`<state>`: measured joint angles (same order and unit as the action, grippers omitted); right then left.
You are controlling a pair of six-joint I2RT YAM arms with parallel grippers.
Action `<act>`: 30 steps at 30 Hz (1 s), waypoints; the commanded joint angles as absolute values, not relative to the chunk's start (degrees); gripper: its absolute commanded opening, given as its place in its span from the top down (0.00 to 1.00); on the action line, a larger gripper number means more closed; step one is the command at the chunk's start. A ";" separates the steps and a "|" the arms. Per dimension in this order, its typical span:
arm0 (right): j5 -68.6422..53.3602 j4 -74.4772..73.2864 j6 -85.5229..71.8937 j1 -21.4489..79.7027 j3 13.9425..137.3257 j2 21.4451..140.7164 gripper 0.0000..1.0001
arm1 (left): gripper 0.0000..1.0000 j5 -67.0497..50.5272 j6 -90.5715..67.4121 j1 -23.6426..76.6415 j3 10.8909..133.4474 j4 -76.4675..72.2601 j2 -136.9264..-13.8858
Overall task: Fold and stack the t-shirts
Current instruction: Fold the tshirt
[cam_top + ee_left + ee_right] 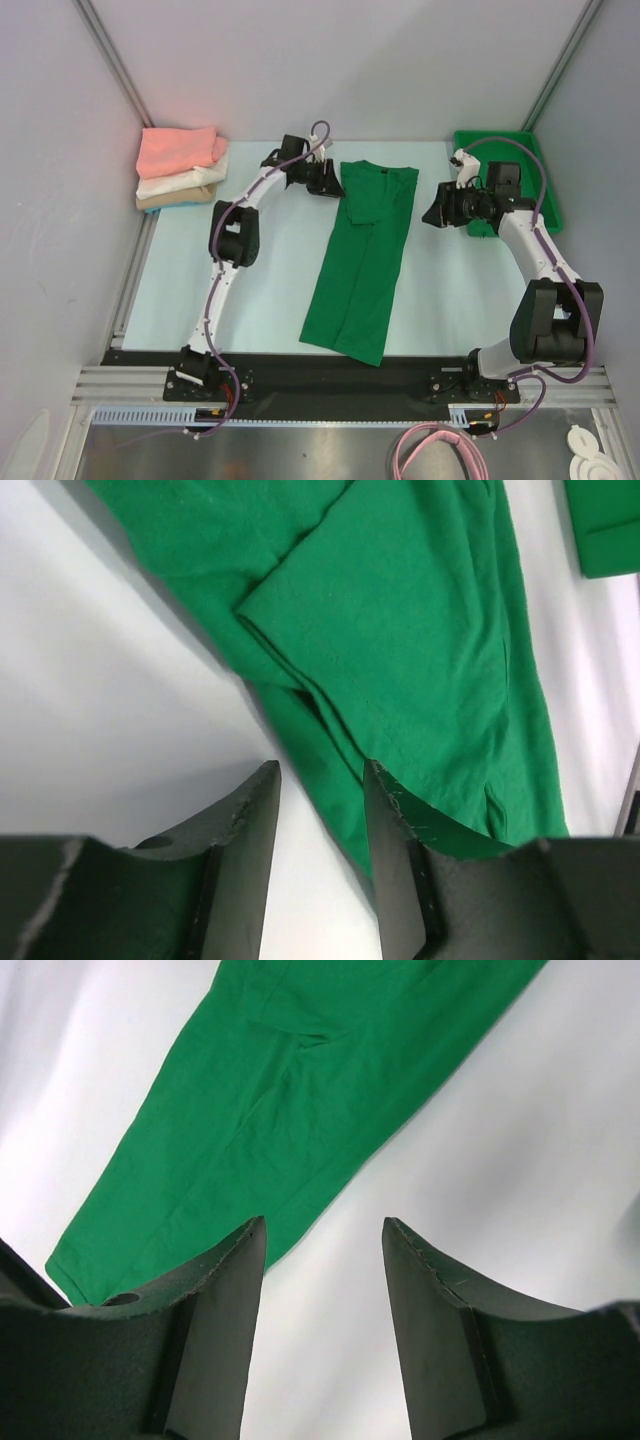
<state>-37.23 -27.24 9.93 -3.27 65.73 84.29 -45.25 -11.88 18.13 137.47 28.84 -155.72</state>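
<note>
Green t-shirt (365, 260) is lying mid-desk (170, 290) as a long folded strip, its long axis running from far edge to near edge, near end slanting left. Left claw (325, 180) is down at the desk, half open at its far-left edge, gripping nothing; its wrist view is showing cloth between the fingers (250, 830). Right claw (437, 213) is gaping empty over bare desk beside it. Only the top view is showing the folded stack (180, 170), far-left corner.

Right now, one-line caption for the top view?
Green t-shirt folded lengthwise, centred, left gripper and right gripper flanking its far end, folded shirts stacked far-left.
</note>
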 commanded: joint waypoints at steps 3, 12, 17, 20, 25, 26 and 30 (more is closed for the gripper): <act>-38.85 -25.40 10.72 -4.57 65.30 82.00 0.44 | 0.58 -47.63 -15.82 18.81 139.74 26.02 -158.82; -38.50 -25.22 10.72 -5.10 65.13 81.74 0.44 | 0.99 -46.14 -16.79 18.72 139.66 24.52 -158.56; -38.58 -24.96 10.72 -5.62 64.86 81.30 0.44 | 1.00 -42.90 -17.84 17.32 138.96 23.47 -157.33; -38.50 -24.87 10.72 -5.71 64.86 81.47 0.44 | 0.99 -42.28 -18.54 15.48 137.73 22.77 -156.27; -38.50 -24.79 10.99 -5.80 64.86 82.00 0.44 | 1.00 -41.40 -18.37 13.01 137.29 22.85 -155.57; -38.41 -24.79 11.07 -5.80 64.86 82.18 0.44 | 1.00 -41.40 -18.28 12.31 137.29 22.94 -155.57; -38.41 -24.70 11.25 -5.89 64.69 82.18 0.44 | 1.00 -41.48 -18.28 10.90 137.02 23.03 -155.57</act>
<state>-37.82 -26.46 10.20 -5.50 64.82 83.66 -44.84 -18.24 13.23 137.67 23.94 -157.95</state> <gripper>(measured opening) 0.557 0.007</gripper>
